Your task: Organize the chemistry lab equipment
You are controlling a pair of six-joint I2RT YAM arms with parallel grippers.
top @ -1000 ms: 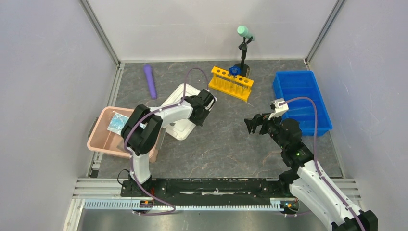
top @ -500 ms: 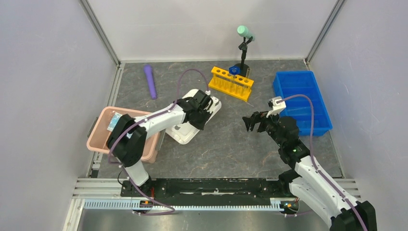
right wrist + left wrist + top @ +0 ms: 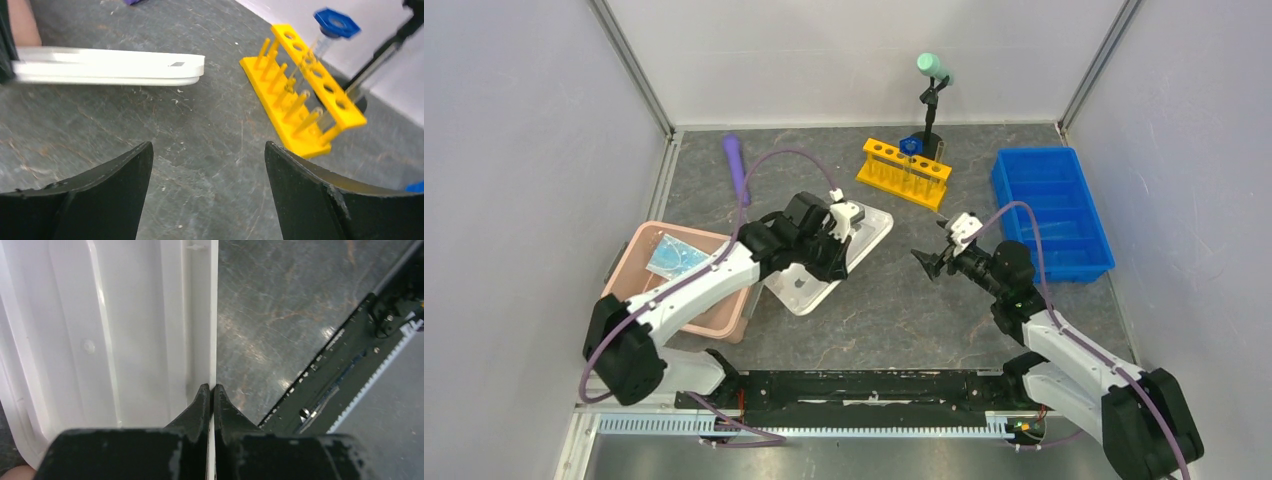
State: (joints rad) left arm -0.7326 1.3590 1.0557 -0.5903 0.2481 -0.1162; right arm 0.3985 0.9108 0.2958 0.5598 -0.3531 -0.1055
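Left pincer [image 3: 210, 390] clamped on the long edge of white tray [image 3: 100, 340]. Tray ran near-left to far-right above worktop [image 3: 894, 320], left arm nearer. Right pincer [image 3: 207, 147] stood apart, empty, just right of tray's end. Face mask [image 3: 674, 258] lay in pink bin [image 3: 621, 275]. Since a second earlier: tray swung rightward, right pincer edged toward it.

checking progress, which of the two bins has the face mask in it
The pink rectangular plastic bin at the left: the pale blue face mask lies in it. The blue plastic bin stands at the right.
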